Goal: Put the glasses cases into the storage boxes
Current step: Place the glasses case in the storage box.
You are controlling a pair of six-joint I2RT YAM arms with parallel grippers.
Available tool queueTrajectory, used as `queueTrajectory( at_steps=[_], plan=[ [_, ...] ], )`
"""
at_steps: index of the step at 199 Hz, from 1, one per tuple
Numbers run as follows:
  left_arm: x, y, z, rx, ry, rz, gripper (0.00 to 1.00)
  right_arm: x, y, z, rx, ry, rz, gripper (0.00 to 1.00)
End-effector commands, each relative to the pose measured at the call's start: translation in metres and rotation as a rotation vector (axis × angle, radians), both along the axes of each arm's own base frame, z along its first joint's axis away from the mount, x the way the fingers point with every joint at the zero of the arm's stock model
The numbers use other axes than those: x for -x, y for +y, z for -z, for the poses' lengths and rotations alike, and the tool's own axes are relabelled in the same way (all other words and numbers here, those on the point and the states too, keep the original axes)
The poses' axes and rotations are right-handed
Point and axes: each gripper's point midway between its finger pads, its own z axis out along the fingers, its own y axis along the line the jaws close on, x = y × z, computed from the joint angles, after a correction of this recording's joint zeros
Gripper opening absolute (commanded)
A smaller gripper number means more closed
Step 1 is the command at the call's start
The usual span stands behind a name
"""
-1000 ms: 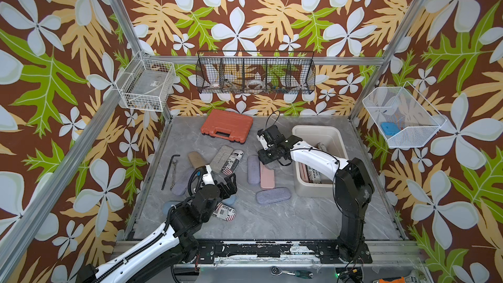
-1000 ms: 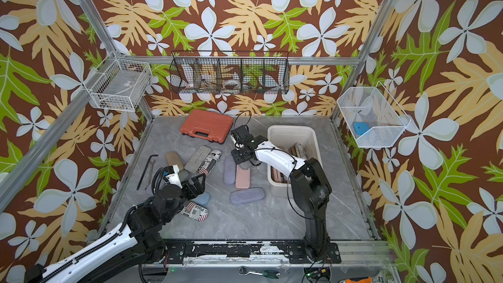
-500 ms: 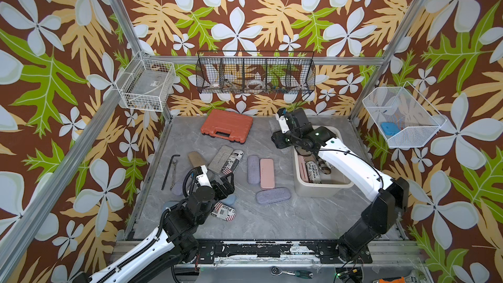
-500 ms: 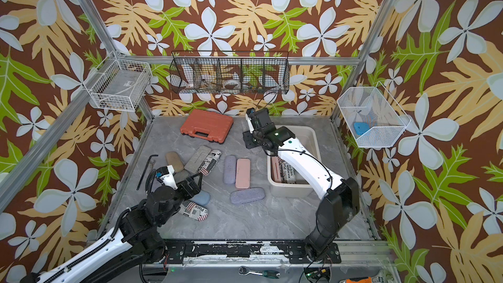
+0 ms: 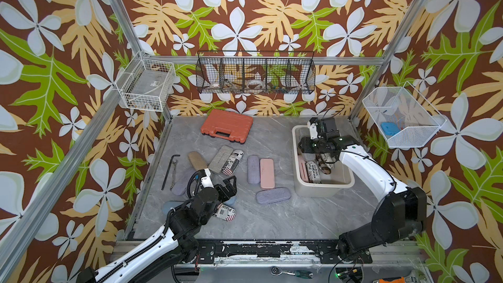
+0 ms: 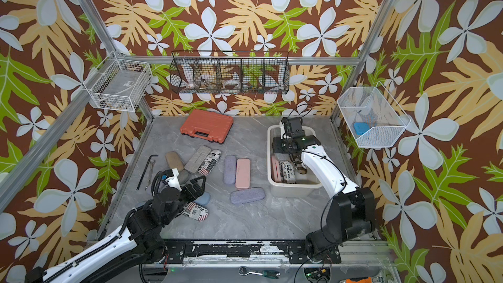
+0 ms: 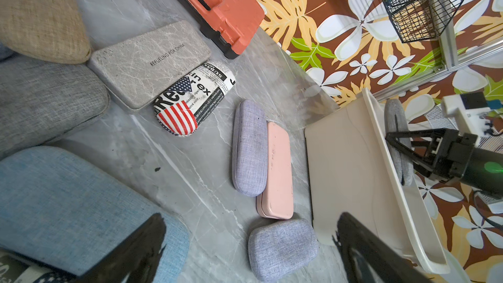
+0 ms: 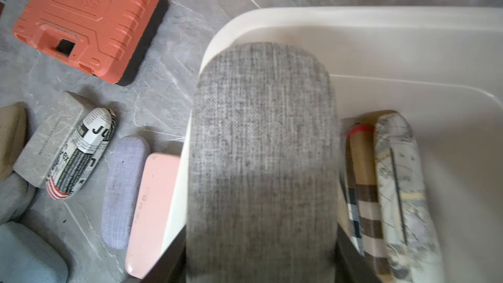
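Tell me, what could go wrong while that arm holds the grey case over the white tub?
The grey case, pinched in the right arm's fingers, seems to hang right by the tub rim, so a release here might tip it onto the table. It could also land on the plaid case standing inside and rest crooked.

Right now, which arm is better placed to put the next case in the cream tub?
Right. Its jaws grip a grey case over the cream tub, so it likely only needs to let go. The left arm hangs with open jaws near the blue case, away from the tub.
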Motion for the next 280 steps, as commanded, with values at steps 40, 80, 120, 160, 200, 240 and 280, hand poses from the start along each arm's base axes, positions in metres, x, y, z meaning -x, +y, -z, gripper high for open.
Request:
queueTrajectory(
  at_steps=[40, 80, 120, 160, 200, 240, 280],
  plan=[
    [0.000, -0.004, -0.016, 0.035, -0.017, 0.018, 1.00, -0.023, 0.009, 0.008, -0.071, -0.018, 0.041, 0.57],
    [0.001, -0.001, -0.017, 0.044, -0.028, 0.009, 1.00, -0.019, 0.009, 0.019, -0.108, 0.013, 0.024, 0.65],
    [0.000, -0.010, -0.017, 0.046, -0.017, 0.042, 0.96, -0.017, 0.017, 0.032, -0.158, 0.045, -0.005, 0.66],
    [0.002, -0.012, -0.008, 0.051, 0.009, 0.048, 0.97, -0.013, 0.018, 0.029, -0.178, 0.031, -0.010, 0.66],
    [0.002, -0.011, -0.009, 0.060, 0.006, 0.041, 0.97, -0.004, 0.013, 0.014, -0.177, 0.003, 0.011, 0.65],
    [0.001, -0.013, -0.003, 0.045, 0.020, 0.050, 0.97, 0.017, -0.002, -0.016, -0.152, -0.070, 0.052, 0.65],
    [-0.001, -0.020, 0.005, 0.025, 0.046, 0.072, 0.96, 0.052, 0.002, -0.035, -0.168, -0.124, 0.024, 0.65]
  ],
)
